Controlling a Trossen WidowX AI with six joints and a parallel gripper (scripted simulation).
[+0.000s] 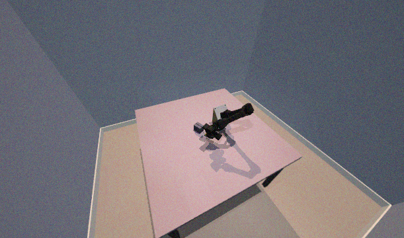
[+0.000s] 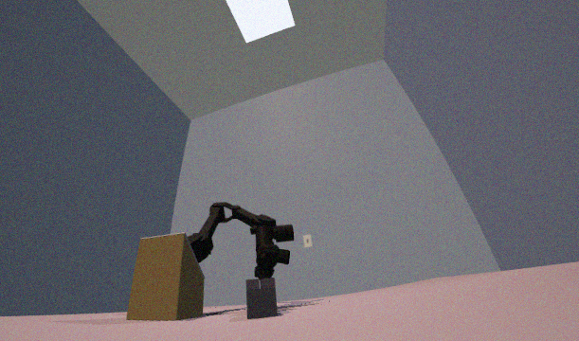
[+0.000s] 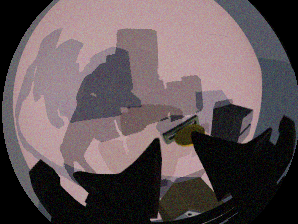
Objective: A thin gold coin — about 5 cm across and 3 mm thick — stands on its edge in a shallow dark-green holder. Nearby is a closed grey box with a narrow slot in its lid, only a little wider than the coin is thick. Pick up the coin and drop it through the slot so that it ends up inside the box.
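Observation:
My gripper (image 3: 175, 139) is partly open and empty, pointing down above the coin and holder; the exterior view hides its tips behind the grey box. The gold coin (image 3: 190, 136) stands in the dark-green holder (image 3: 170, 135). In the wrist view the coin lies below the gap between the fingertips, nearer the right tip, which overlaps its edge. The top view has the arm covering most of the coin and holder. The closed grey box (image 1: 198, 127) (image 2: 262, 300) (image 3: 227, 125) stands close by, to the right of the holder in the wrist view. Its lid slot shows as a thin line.
A tall olive-brown block (image 2: 153, 279) (image 3: 187, 199) with a pale top stands beside the arm, taller than the grey box. The pink table (image 1: 175, 178) carries them all. Shadows of the arm lie around the holder.

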